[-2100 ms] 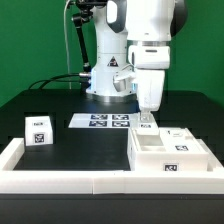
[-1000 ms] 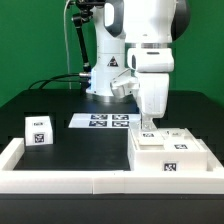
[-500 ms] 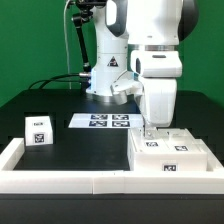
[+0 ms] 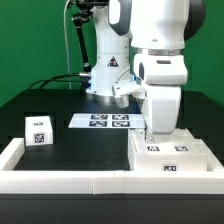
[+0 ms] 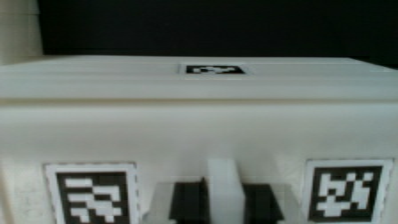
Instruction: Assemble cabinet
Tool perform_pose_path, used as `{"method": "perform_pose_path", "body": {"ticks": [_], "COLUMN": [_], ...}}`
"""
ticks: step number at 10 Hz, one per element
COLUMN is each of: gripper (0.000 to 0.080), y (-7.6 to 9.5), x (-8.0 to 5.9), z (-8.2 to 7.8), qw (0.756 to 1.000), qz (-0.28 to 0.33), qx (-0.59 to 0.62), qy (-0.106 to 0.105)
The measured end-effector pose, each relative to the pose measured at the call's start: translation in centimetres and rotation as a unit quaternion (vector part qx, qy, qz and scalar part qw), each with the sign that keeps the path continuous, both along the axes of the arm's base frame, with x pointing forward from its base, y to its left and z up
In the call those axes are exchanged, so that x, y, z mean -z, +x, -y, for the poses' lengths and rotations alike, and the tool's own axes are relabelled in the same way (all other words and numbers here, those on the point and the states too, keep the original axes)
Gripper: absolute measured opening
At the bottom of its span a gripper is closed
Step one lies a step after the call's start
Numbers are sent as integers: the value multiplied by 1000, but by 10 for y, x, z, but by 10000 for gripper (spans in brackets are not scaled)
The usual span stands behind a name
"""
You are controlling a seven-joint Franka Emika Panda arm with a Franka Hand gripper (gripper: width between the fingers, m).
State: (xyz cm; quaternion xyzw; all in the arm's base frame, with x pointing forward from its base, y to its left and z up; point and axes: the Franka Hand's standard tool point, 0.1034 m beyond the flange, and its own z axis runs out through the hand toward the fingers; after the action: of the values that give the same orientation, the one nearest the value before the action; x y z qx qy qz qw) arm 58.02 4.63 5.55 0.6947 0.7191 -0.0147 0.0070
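A plain green wall (image 4: 30,40) stands at the back, and a black table (image 4: 90,150) fills the foreground. The white arm (image 4: 150,40) towers over the cabinet (image 4: 172,158). The cabinet is a big white box sitting on the table, close to the white rail (image 4: 60,180) that runs past its front. To the cabinet's side, toward the exterior view's left, the marker board (image 4: 103,121) lies flat. Well beyond it that way is a cube (image 4: 38,130).

The gripper (image 4: 155,131) is down over the middle of the cabinet's top. In the wrist view the box fills the picture. Its tags (image 5: 95,196) are blurred with nearness, and two dark fingers (image 5: 183,203) stand either side of a white rib (image 5: 222,185). I cannot tell whether they are pinching it or only straddling it.

As I see it, the danger is the closeness. If the fingers sit off-centre on that rib, closing could twist or shove the box toward the rail. Pressing lower could jam the tips against the top. A loose hold might let the box tip on lifting.
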Motion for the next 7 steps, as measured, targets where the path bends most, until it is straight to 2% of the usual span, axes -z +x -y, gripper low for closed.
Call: {"method": "perform_pose_path", "body": {"ticks": [2,3,4,5,6,7], "gripper": [79,250,250,450,585,585], "y": [-1,-1,-3,-4,-8,-14], "x": [-1,-4,-9,-16,-23,-30], "z": [3,5,5,7,8,11], "qw": [1000,1000,1000,1000,1000,999], "qz": [1,3,8,18,29,43], "qx": [0,1,-1,3,9,20], "qy": [-2,-3,-3,-3,-2,-1]}}
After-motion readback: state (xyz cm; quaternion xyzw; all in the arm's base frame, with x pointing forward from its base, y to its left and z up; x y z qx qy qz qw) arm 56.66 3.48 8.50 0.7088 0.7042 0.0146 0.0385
